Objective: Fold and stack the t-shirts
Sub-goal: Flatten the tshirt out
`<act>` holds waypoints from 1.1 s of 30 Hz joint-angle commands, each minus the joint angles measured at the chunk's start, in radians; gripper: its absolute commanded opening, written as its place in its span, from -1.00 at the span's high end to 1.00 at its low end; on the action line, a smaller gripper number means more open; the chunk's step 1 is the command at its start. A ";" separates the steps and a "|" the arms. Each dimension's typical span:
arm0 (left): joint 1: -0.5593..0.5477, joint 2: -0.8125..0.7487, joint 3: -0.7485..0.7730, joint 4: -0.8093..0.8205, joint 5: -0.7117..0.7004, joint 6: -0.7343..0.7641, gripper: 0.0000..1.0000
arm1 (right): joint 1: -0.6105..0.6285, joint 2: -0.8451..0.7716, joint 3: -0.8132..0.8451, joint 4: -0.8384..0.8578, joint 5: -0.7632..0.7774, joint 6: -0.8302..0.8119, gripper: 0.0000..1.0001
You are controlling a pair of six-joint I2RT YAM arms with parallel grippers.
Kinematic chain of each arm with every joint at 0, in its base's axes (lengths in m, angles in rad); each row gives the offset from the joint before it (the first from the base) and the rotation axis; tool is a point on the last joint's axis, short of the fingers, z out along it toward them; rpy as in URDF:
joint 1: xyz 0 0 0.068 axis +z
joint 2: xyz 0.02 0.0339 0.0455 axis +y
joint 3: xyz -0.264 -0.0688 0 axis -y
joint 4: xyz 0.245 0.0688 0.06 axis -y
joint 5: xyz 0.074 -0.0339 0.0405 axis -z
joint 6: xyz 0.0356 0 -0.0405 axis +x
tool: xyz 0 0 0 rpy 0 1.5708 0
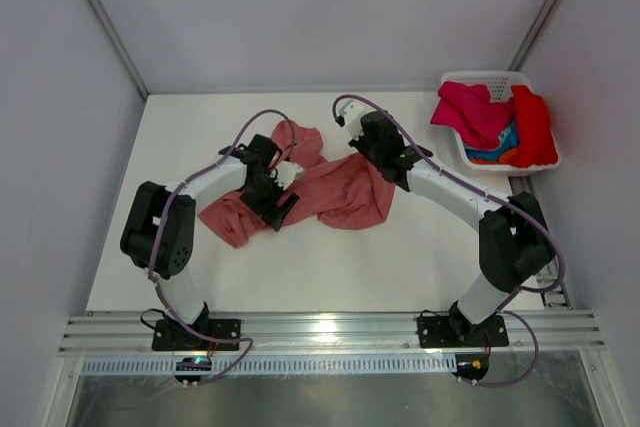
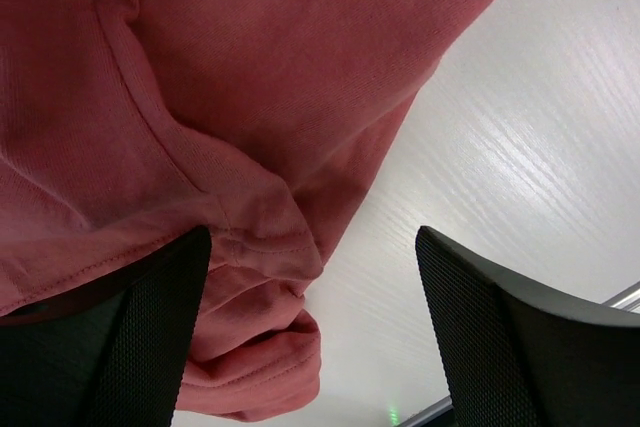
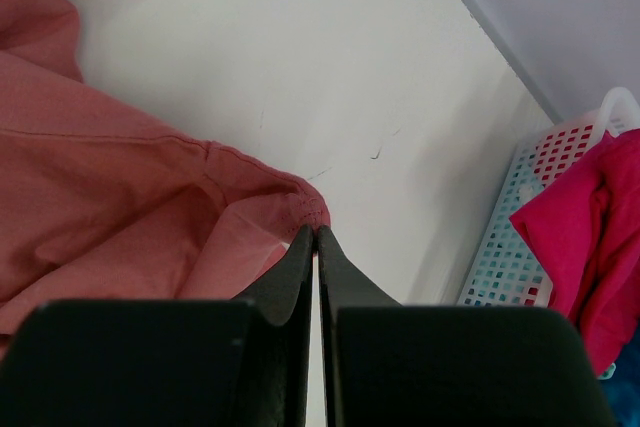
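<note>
Pink shirt (image 1: 345,197) crumpled mid-frame on table (image 1: 330,267). Left gripper (image 2: 312,237) spread wide over its hem; right gripper (image 3: 317,235) closed tight at hem corner, pinch unclear. Upper right, basket (image 1: 500,77) with magenta shirt (image 1: 470,112); red shirt (image 1: 535,127) seen only overhead.

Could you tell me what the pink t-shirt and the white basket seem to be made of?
The pink t-shirt looks like soft, matte knit fabric, probably cotton: fine texture, stitched hem, limp folds. The white basket looks like rigid moulded plastic: smooth rim, walls pierced by a regular grid of square holes.
</note>
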 commanded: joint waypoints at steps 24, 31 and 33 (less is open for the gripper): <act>-0.004 0.007 -0.014 0.085 -0.175 -0.060 -0.08 | 0.004 -0.012 0.016 0.018 -0.006 -0.007 0.94; -0.004 0.016 -0.012 0.094 -0.201 -0.073 0.47 | 0.004 -0.012 0.016 0.015 -0.008 -0.004 0.94; -0.004 0.022 -0.011 0.093 -0.209 -0.074 0.65 | 0.004 -0.014 0.016 0.017 -0.008 -0.004 0.94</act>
